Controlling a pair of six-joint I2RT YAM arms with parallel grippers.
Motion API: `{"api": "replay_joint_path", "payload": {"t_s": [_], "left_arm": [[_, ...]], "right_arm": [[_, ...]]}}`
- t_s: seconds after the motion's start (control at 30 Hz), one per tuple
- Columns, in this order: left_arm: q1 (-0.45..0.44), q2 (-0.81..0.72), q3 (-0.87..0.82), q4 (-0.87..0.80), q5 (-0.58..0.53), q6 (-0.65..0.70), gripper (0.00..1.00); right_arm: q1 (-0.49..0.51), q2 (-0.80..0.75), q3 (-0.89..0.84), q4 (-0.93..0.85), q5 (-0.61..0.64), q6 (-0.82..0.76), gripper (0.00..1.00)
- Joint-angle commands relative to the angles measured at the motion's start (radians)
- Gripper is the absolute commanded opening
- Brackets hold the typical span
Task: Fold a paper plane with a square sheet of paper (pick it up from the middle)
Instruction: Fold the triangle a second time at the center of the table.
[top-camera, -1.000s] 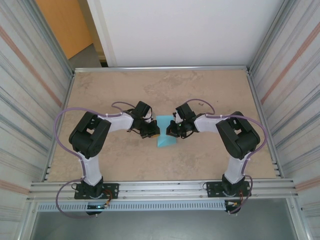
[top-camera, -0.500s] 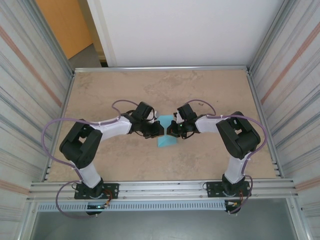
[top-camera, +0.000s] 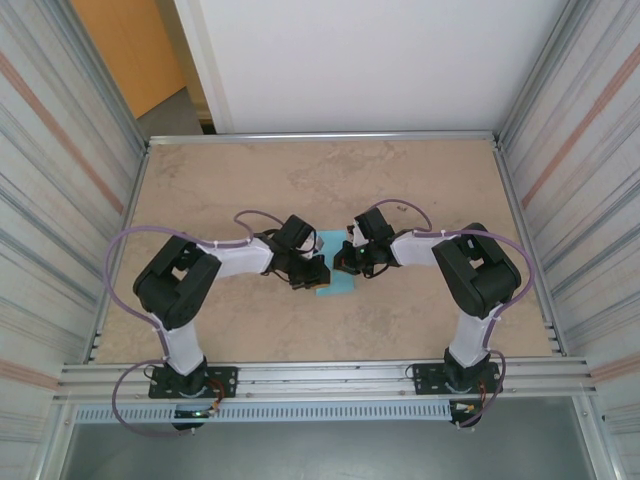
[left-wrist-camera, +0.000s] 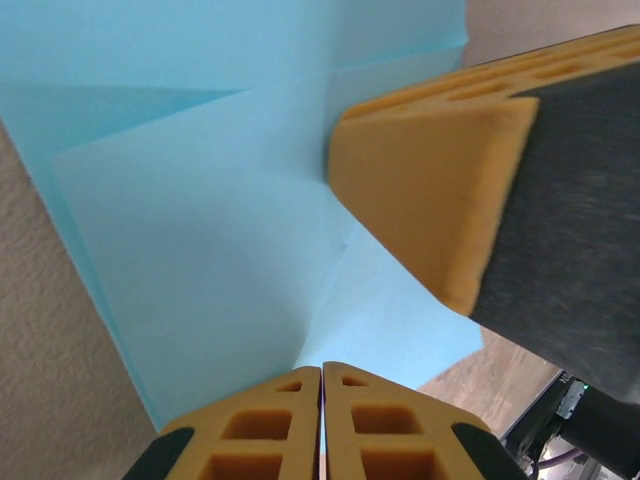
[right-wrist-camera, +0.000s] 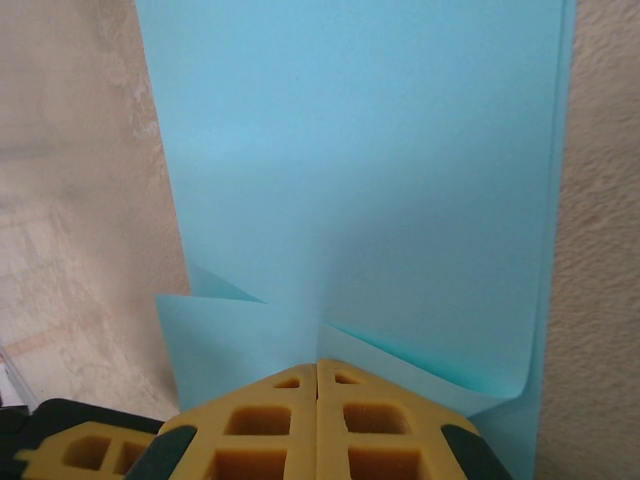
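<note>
The square sheet of paper (top-camera: 328, 242) is light blue and lies partly folded, with creases and flaps, on the middle of the table, between the two grippers. In the left wrist view the paper (left-wrist-camera: 200, 200) lies creased and folded under my left gripper (left-wrist-camera: 322, 368), which is shut with its tips on the sheet. One yellow finger of the right gripper (left-wrist-camera: 430, 190) presses on the paper close by. My right gripper (right-wrist-camera: 318, 362) is shut too, its tips on the paper (right-wrist-camera: 360, 180) where a raised flap meets them. From above, the left gripper (top-camera: 316, 273) and right gripper (top-camera: 343, 262) nearly touch.
The beige table (top-camera: 400, 190) has metal rails along its edges (top-camera: 320, 135) and corrugated walls (top-camera: 60, 180) on both sides. Purple cables loop over both arms. Bare tabletop lies behind and in front of the paper.
The left gripper has slid from the paper's left edge toward the near side, over the sheet. The right gripper has stayed in place, and the paper has not shifted.
</note>
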Motion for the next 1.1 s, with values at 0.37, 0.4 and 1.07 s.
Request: {"api": "replay_joint_path", "payload": {"t_s": [0.37, 0.4, 1.07], "left_arm": [[-0.005, 0.059, 0.078, -0.026, -0.011, 0.014, 0.10], [-0.004, 0.062, 0.077, -0.027, -0.013, 0.013, 0.09], [0.018, 0.050, 0.021, -0.126, -0.006, 0.062, 0.07]], "right_arm": [[-0.001, 0.059, -0.042, -0.082, 0.062, 0.016, 0.06], [-0.001, 0.060, -0.042, -0.081, 0.062, 0.017, 0.06], [-0.010, 0.087, -0.046, -0.132, 0.101, 0.000, 0.06]]}}
